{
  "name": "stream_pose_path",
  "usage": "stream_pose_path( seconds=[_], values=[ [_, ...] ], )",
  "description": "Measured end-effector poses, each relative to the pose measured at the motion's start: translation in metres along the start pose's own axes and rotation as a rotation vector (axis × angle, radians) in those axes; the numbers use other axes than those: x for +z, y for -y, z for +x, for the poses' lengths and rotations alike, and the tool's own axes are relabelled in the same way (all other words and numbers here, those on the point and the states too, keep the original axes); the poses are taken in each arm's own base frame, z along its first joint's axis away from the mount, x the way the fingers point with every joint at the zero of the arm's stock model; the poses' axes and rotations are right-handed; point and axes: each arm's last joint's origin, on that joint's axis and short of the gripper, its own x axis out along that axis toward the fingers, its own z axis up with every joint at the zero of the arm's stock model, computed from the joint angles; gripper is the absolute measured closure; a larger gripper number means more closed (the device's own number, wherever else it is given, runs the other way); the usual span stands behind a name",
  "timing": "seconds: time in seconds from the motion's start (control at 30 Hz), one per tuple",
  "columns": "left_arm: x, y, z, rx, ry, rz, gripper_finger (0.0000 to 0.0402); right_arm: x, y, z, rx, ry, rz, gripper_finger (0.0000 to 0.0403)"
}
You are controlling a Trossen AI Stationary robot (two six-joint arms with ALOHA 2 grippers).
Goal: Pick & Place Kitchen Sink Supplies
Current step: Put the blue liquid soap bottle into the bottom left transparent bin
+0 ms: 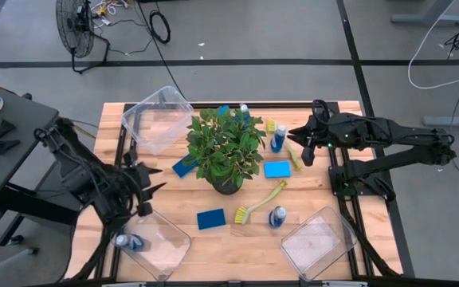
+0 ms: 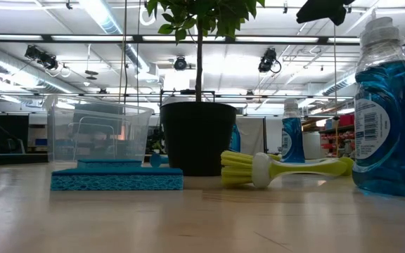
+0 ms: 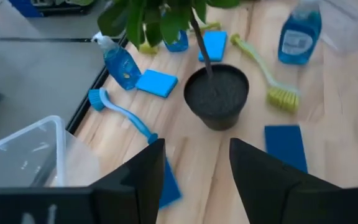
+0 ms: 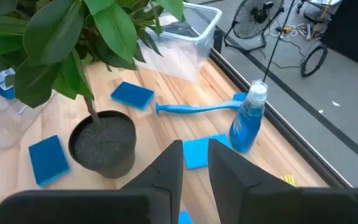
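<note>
The supplies lie around a potted plant (image 1: 225, 151). Blue sponges (image 1: 211, 218) (image 1: 277, 169) (image 1: 186, 166) lie flat. A yellow-green brush (image 1: 261, 203) lies near a blue bottle (image 1: 277, 217), and another bottle (image 1: 278, 139) stands farther back. One bottle (image 1: 126, 241) lies in the near-left bin (image 1: 166, 255). My left gripper (image 3: 194, 168) hovers open left of the plant, above the sponge (image 3: 171, 185), with nothing between its fingers. My right gripper (image 4: 196, 165) hangs right of the plant over a sponge (image 4: 197, 152). Its fingers stand a narrow gap apart with nothing between them.
Clear bins stand at the far left (image 1: 158, 119) and near right (image 1: 319, 243). A blue brush (image 4: 197, 107), a bottle (image 4: 250, 121) and a sponge (image 4: 132, 94) lie by the far edge. Another yellow-green brush (image 1: 293, 155) lies under my right gripper. Leaves overhang the middle.
</note>
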Motion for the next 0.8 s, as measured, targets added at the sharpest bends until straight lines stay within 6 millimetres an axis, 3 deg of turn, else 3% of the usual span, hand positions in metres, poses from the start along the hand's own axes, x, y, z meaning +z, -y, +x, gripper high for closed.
stream_pose_path(
  seconds=[0.17, 0.5, 0.8],
  values=[
    [0.007, 0.0, 0.007, -0.009, 0.004, -0.075, 0.0219, -0.003, 0.001, 0.0, -0.007, -0.03, -0.007, 0.0323],
    [0.007, 0.002, 0.013, -0.138, -0.154, -0.103, 0.0219, -0.004, 0.001, 0.0, -0.009, -0.042, -0.011, 0.0323],
    [-0.015, 0.02, 0.044, -0.258, -0.278, -0.151, 0.0225, -0.004, 0.001, 0.0, -0.009, -0.042, -0.011, 0.0323]
  ],
)
